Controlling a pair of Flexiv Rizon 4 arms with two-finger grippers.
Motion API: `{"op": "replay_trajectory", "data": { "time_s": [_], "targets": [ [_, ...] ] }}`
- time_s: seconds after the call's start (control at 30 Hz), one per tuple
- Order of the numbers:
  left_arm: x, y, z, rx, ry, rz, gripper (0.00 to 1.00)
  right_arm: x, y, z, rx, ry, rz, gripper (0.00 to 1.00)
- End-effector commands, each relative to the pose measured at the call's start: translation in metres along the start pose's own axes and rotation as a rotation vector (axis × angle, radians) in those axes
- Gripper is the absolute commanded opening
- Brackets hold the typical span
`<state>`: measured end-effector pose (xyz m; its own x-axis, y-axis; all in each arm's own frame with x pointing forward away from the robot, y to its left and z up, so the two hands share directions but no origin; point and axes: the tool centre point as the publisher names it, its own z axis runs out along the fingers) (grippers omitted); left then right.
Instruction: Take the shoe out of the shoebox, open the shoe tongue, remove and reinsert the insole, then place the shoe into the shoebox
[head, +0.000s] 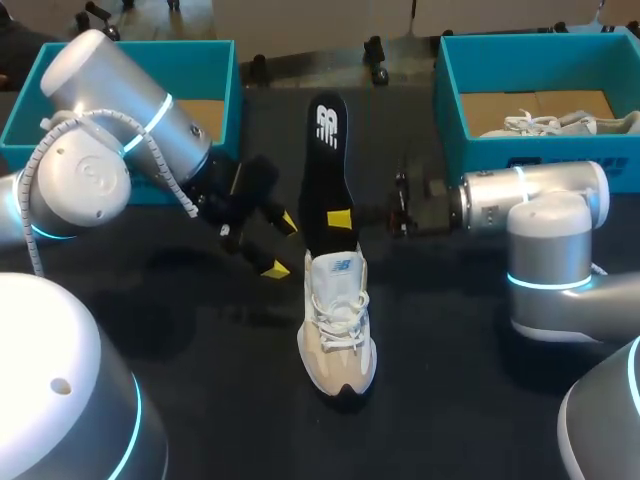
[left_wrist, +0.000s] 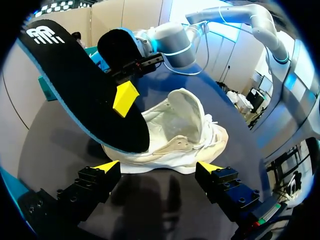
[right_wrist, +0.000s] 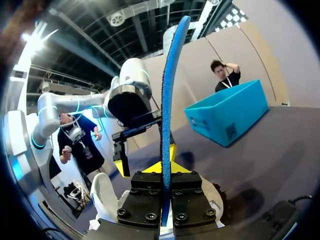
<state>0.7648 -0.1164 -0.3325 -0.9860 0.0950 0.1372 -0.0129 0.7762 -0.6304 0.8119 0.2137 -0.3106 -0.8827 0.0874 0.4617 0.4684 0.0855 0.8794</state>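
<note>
Right tool (head: 340, 219) is clamped on the insole (head: 326, 150), about a third of the way up from its low end. That arm comes in from 3 o'clock. In the right wrist view the insole (right_wrist: 168, 90) stands on edge between the two fingers, both pressed against it, blue edge facing the camera.

The insole is black and its logo end points to 12 o'clock. It is off the worktop (head: 200, 400) and slopes down to the shoe (head: 338, 330). The low end meets the heel collar. Can't tell if it's inside the shoe or just against it.

The shoe is white and beige, upright on its sole mid-worktop, toe at 6 o'clock and heel at 12. It's outside both boxes. In the left wrist view the shoe (left_wrist: 185, 135) is side-on ahead of the tool, mouth gaping wide. The insole (left_wrist: 85, 85) crosses in front of its heel.

Left tool (head: 281, 245) is spread wide with nothing in it. It sits at 10 o'clock of the shoe, near but apart. In its own view the tool (left_wrist: 157, 167) has both yellow tips just short of the sole.

Left box (head: 215, 60) is teal, at 10 o'clock on the worktop, partly behind the left arm. Right box (head: 480, 155) is teal, at 2 o'clock, and holds a second shoe (head: 560, 122).
</note>
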Motion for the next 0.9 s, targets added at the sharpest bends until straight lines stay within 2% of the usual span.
{"op": "replay_trajectory", "data": {
  "time_s": [0.03,0.5,0.9],
  "targets": [
    [0.0,0.0,0.0,-0.002,-0.001,0.0,1.0,-0.001,-0.006,0.005,0.0,0.004,0.003,0.0],
    [0.0,0.0,0.0,-0.002,-0.001,0.0,1.0,0.007,-0.025,0.009,0.003,0.01,0.021,0.0],
    [0.0,0.0,0.0,-0.002,-0.001,0.0,1.0,0.016,-0.033,-0.001,0.024,-0.005,0.047,0.0]
  ]
}}
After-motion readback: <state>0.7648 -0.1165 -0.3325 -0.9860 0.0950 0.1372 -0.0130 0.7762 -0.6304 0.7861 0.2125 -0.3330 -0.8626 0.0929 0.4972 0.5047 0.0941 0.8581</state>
